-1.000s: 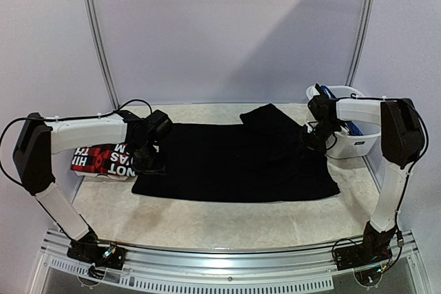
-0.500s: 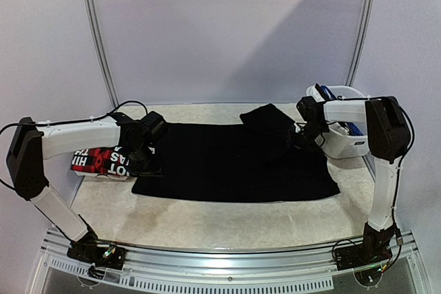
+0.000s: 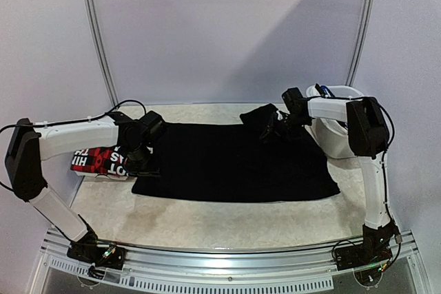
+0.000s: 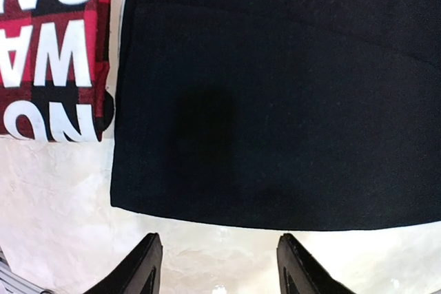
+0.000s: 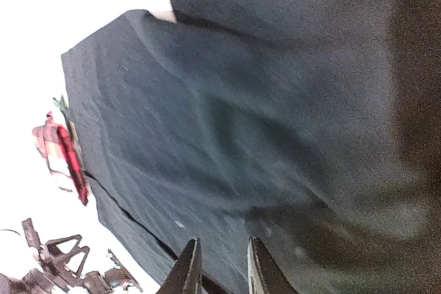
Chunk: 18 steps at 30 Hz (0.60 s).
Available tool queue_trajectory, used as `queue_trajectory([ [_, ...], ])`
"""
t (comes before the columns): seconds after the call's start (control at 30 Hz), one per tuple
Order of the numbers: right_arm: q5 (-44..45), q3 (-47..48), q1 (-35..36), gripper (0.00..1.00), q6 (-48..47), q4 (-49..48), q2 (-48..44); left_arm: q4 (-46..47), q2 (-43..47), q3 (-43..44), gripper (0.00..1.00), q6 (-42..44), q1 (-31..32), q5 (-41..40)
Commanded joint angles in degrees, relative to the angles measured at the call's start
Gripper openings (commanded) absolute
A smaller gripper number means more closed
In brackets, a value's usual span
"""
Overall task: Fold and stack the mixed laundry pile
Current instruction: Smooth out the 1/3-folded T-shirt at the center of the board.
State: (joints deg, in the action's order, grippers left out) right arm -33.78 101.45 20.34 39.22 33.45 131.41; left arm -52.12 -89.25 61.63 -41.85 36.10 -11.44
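Observation:
A plain black garment [image 3: 234, 163] lies spread flat across the middle of the table, with a raised fold [image 3: 258, 118] at its back right. My left gripper [image 3: 141, 165] hovers at the garment's front left corner. In the left wrist view this gripper [image 4: 218, 237] is open over bare tabletop, just short of the black hem [image 4: 275, 218]. The red-black plaid garment with white lettering [image 3: 96, 160] lies folded to the left. My right gripper [image 3: 270, 131] reaches over the raised fold. Its fingers [image 5: 222, 240] stand a narrow gap apart above black cloth [image 5: 227, 101], with nothing visibly pinched.
A white plastic basket [image 3: 339, 139] stands at the back right with something blue [image 3: 321, 90] in it. The table's left edge runs beside the red-black garment. A metal rail [image 3: 227, 266] lines the near edge, and curved frame tubes [image 3: 96, 39] rise behind.
My right gripper has swung left from beside the basket to over the raised fold. My left gripper has stayed nearly in place at the garment's corner.

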Motion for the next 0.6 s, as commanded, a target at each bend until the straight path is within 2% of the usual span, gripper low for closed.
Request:
queue_trajectory([
  [0.0,-4.3,8.3,0.7,0.25,2.9,-1.5,5.3,-1.4,0.3,2.9,0.57,1.3,0.8,-0.9],
  [0.1,-2.3,12.5,0.5,0.28,0.2,2.9,4.4,-1.9,0.2,3.6,0.57,2.0,0.8,-0.8],
  [0.23,3.4,10.6,0.1,0.37,-4.8,10.5,-1.7,-2.5,1.1,2.6,0.58,1.8,0.8,-1.0],
  [0.37,10.5,-1.9,-0.5,0.42,-8.6,12.3,-11.9,-1.9,4.2,-0.9,0.63,0.5,0.3,-0.8],
  [0.57,12.7,-24.6,-1.3,0.46,-7.4,10.4,-29.9,1.4,8.9,-8.7,0.68,-2.5,-2.9,2.2],
])
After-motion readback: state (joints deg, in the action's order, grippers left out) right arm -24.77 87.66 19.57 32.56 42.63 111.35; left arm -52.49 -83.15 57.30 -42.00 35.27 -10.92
